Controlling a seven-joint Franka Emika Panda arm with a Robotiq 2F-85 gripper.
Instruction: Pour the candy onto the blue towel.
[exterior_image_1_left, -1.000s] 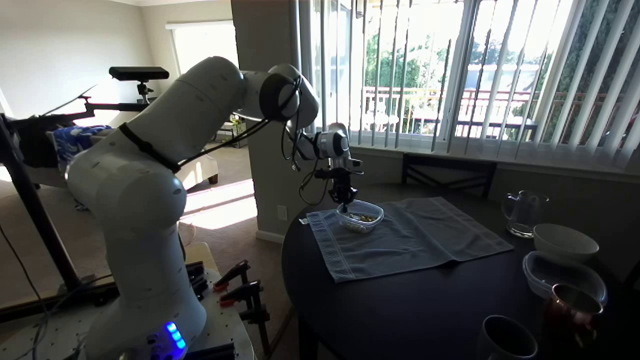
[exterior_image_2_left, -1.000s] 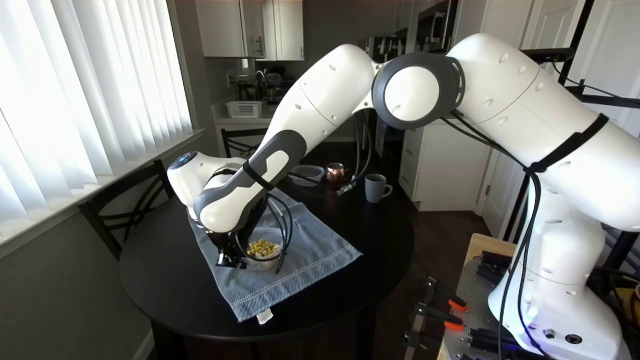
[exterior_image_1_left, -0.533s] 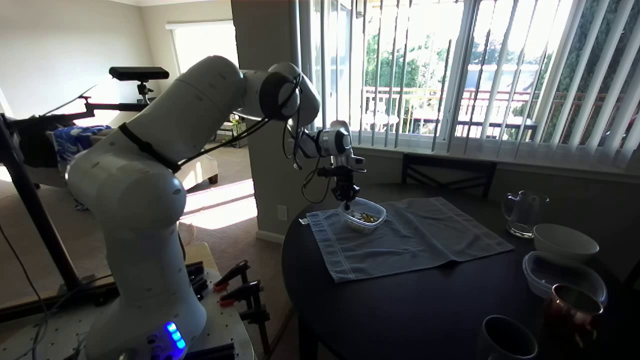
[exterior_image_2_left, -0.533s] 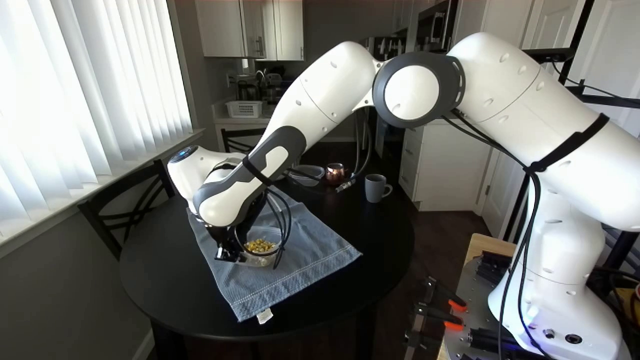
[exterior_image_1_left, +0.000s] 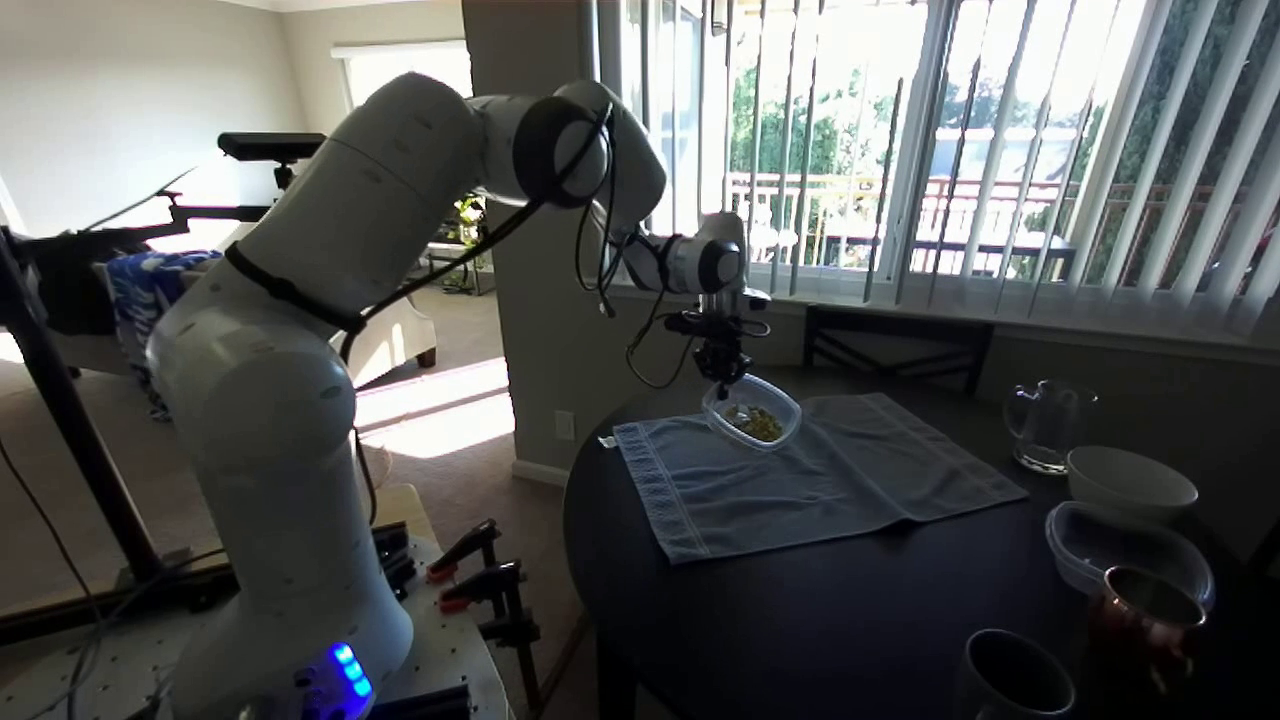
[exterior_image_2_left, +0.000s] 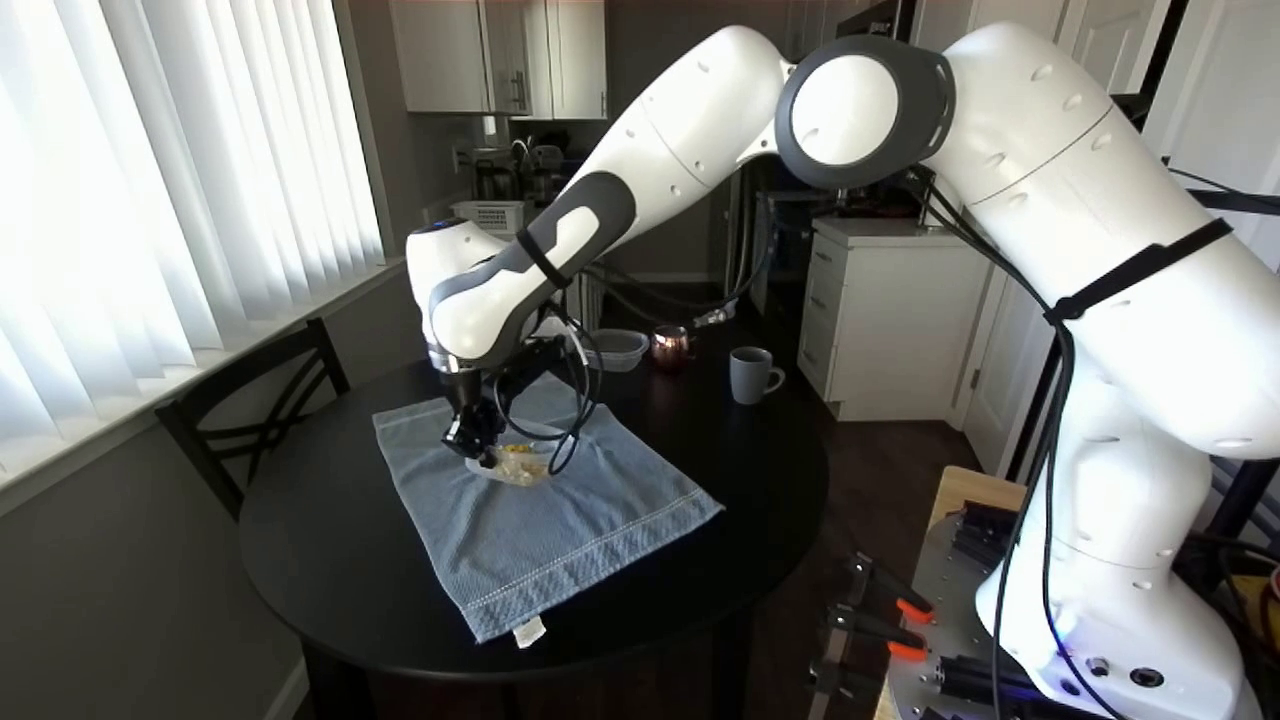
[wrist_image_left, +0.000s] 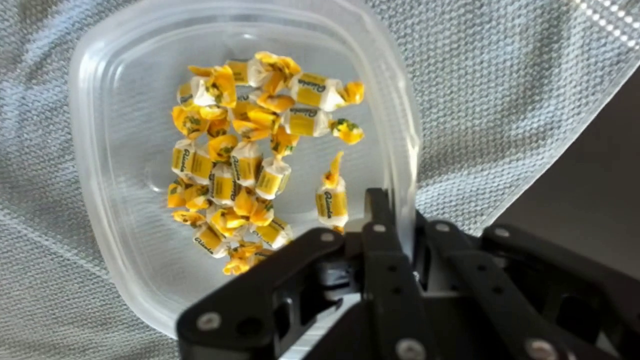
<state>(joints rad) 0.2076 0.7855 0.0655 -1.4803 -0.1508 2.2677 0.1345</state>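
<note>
The candy (wrist_image_left: 245, 165) is several yellow-and-white wrapped pieces lying inside a clear plastic container (wrist_image_left: 92, 165). The candy also shows in both exterior views (exterior_image_1_left: 757, 425) (exterior_image_2_left: 518, 449). My gripper (wrist_image_left: 400, 215) is shut on the container's side wall, one finger inside and one outside. In an exterior view the container (exterior_image_1_left: 778, 396) is tilted, its opening leaning away from the gripper (exterior_image_1_left: 724, 388), and seems held above the cloth. The blue towel (exterior_image_1_left: 870, 470) lies flat with slight wrinkles under it, also seen in an exterior view (exterior_image_2_left: 600, 530). The container is partly hidden by cables there.
On the dark round table (exterior_image_1_left: 800, 620) stand a glass pitcher (exterior_image_1_left: 1048, 430), a white bowl (exterior_image_1_left: 1130, 485), another clear container (exterior_image_1_left: 1125, 545), a copper mug (exterior_image_1_left: 1150, 630) and a grey mug (exterior_image_2_left: 750, 377). Chairs (exterior_image_2_left: 260, 400) stand by the window side.
The arm has risen and moved farther over the towel, carrying the container with the candy. The container is more tilted than before. The towel has not visibly moved.
</note>
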